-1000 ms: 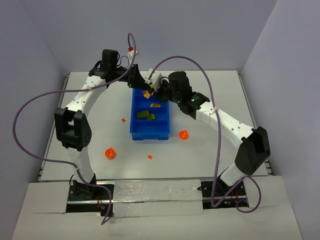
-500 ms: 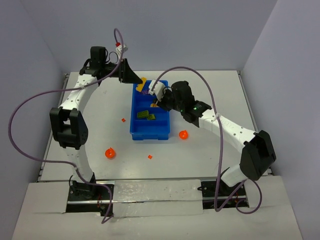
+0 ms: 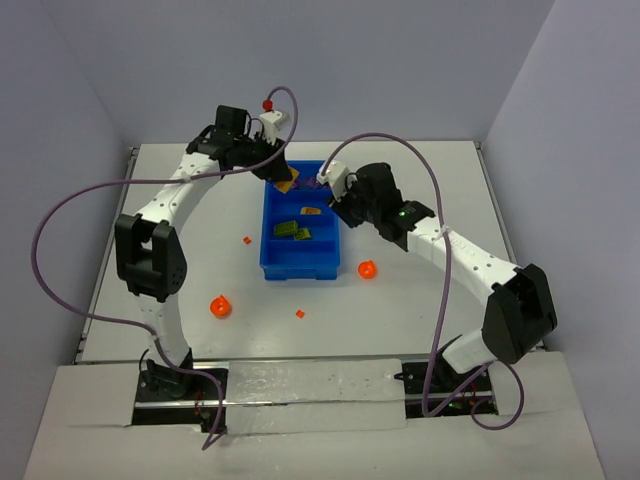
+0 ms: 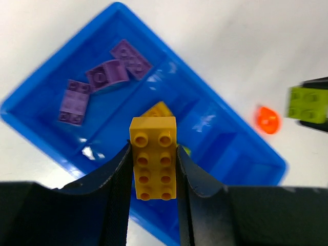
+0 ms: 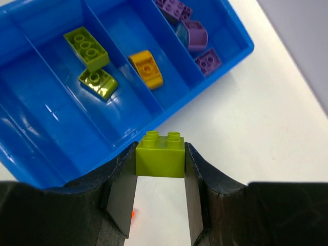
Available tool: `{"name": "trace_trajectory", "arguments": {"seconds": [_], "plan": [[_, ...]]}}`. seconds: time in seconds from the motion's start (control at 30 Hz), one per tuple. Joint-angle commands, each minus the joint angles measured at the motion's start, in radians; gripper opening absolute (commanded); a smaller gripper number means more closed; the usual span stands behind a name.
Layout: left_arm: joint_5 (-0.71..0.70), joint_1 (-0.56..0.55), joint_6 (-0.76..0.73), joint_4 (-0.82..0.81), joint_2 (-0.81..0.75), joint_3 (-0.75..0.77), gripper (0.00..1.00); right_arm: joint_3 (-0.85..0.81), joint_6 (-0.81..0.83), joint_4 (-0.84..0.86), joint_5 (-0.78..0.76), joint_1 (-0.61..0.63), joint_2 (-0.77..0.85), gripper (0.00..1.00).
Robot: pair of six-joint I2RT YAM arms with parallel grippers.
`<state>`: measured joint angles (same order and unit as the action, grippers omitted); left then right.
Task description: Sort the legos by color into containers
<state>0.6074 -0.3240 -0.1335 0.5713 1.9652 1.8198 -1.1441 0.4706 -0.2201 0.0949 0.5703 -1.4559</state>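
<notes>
The blue tray [image 3: 298, 272] has four compartments. Its far one holds three purple legos [image 4: 106, 76], the one beside it a yellow piece [image 5: 145, 69], the third two lime green bricks [image 5: 86, 47]. My left gripper [image 4: 153, 174] is shut on a yellow brick [image 4: 153, 156] and holds it above the tray's far end [image 3: 287, 184]. My right gripper [image 5: 160, 164] is shut on a lime green brick [image 5: 160, 154] and hovers just outside the tray's right rim [image 5: 241, 48], over the table [image 3: 338, 203].
Two round orange pieces lie on the table, one left of the tray [image 3: 219, 306] and one at its near right corner [image 3: 367, 269]. Two tiny orange bits [image 3: 247, 240] [image 3: 300, 313] lie near the tray. Walls close in the back and sides.
My left gripper has come lower with the yellow brick and is still over the tray's far end. My right gripper drew back to the right, off the tray.
</notes>
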Motion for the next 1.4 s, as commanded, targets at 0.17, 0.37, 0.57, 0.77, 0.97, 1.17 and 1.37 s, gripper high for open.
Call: {"name": "trace_trajectory", "arguments": {"seconds": [0.17,0.37,0.57,0.77,0.97,1.17,1.37], "plan": [[-0.174,-0.044,-0.233,-0.054,0.050,0.034,0.04,-0.055,-0.058,-0.131,0.016,-0.041,0.050,0.00],[-0.194,-0.047,-0.339,-0.055,0.078,-0.003,0.03,-0.095,-0.050,-0.184,0.022,-0.046,0.026,0.00],[-0.140,-0.060,-0.358,-0.047,0.104,-0.009,0.02,-0.086,-0.048,-0.195,0.026,-0.056,0.035,0.00],[-0.130,-0.073,-0.393,-0.026,0.122,-0.021,0.06,-0.103,-0.043,-0.208,0.037,-0.060,0.027,0.00],[-0.157,-0.081,-0.378,-0.025,0.140,-0.011,0.12,-0.142,-0.026,-0.219,0.068,-0.060,0.006,0.00],[-0.152,-0.084,-0.358,0.022,0.160,0.021,0.25,-0.147,-0.009,-0.215,0.098,-0.058,0.003,0.00],[-0.110,-0.079,-0.319,0.042,0.149,0.045,0.62,-0.118,-0.001,-0.189,0.131,-0.061,0.028,0.00]]}}
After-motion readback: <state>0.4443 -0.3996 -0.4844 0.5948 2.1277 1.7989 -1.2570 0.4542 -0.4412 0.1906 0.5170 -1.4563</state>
